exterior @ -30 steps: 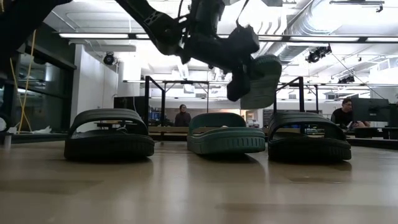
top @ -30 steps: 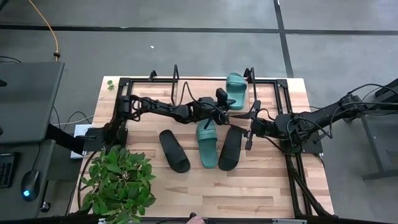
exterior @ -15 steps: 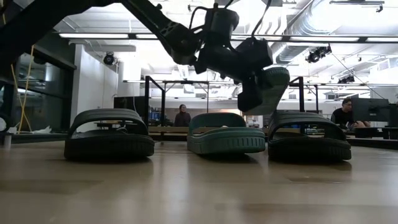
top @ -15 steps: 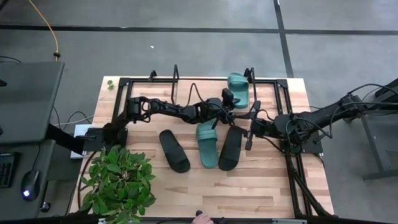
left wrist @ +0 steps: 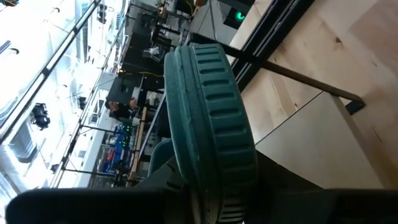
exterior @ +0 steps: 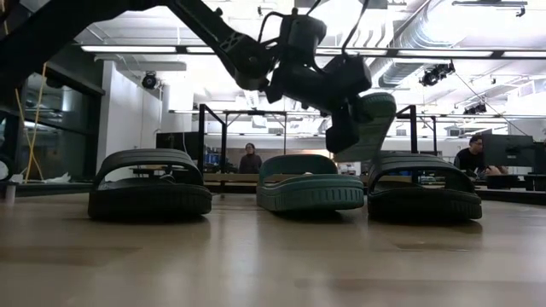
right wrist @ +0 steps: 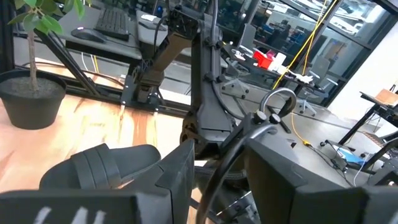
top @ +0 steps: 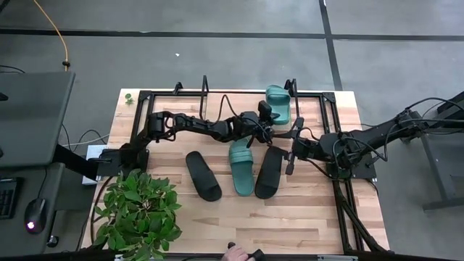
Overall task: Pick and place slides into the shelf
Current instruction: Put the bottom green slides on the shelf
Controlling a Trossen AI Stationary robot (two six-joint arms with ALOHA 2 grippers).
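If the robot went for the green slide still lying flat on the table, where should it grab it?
Probably by one long side edge of the teal slide, coming straight down from above. It lies sole-down between two black slides, so the strap arch or edge is exposed. The left hand already grips the other teal slide.

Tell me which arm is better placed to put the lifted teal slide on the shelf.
The left arm. Its gripper already holds the teal slide in the air at the shelf. The right gripper waits beside the black slide on the table.
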